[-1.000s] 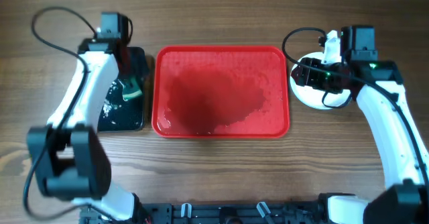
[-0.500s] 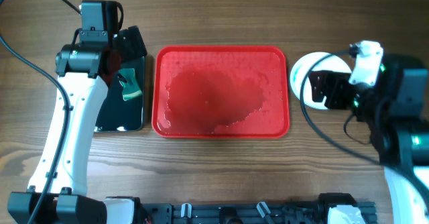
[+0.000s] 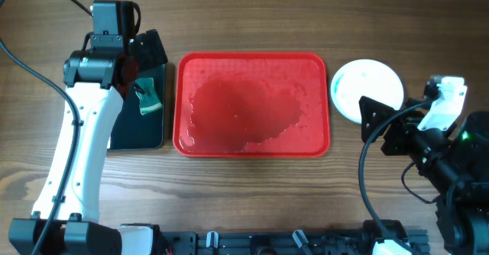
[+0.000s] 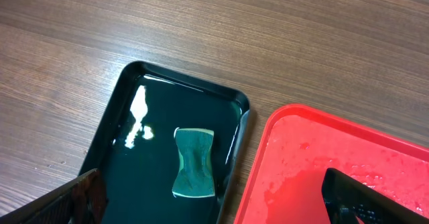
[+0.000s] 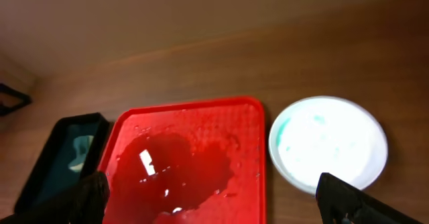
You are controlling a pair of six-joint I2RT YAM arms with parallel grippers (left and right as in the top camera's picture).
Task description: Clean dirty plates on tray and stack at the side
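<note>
Both hands gape empty: left hand (image 4: 214, 207) over the black tray (image 4: 117, 163) left of the red tray (image 3: 252, 56), right hand (image 3: 382, 124) right of it, near the plates (image 3: 367, 91) stacked on the bench (image 3: 252, 18) just beside its right rim. Since the red tray looks cleared, any retreat should probably go high, clear of that stack. Counted: one red tray, one black tray, one sponge (image 4: 194, 162), one stack, its number of plates hidden from above.
</note>
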